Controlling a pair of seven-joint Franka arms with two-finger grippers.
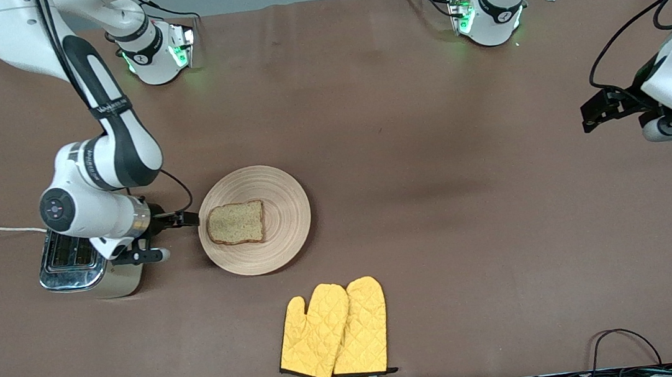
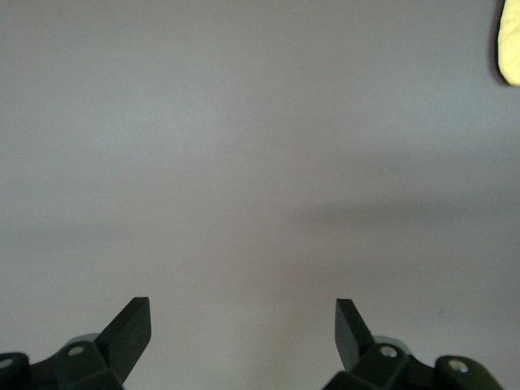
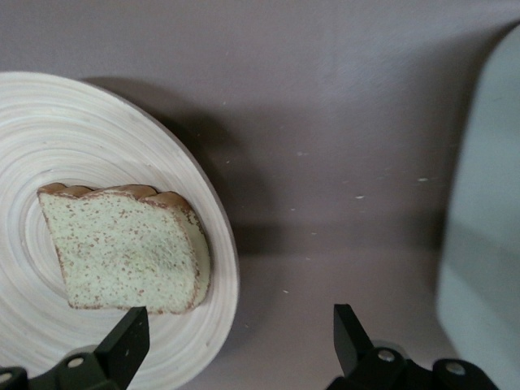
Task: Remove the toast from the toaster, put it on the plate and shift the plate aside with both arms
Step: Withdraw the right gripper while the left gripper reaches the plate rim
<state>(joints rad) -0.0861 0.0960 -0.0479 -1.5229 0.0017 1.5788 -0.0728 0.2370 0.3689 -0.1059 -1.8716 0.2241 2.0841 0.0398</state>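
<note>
With its fingers spread, the right end effector [image 1: 192, 218] sits at the plate's [image 1: 289, 215] rim, toast [image 1: 236, 223] flat on it, toaster [image 1: 79, 268] beside. Over bare brown worktop [image 1: 434, 172], the left end effector [image 1: 588, 118] waits, spread. Yellow oven mitts [image 1: 333, 331] lie nearer the camera.

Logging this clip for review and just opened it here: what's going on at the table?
The toast lies flat on the plate, out of the toaster. The right gripper hangs open at the plate's rim on the toaster's side, holding nothing. The left gripper waits open over bare table at the left arm's end. The plate has not yet been moved aside. Two yellow oven mitts lie nearer the front camera than the plate.
</note>
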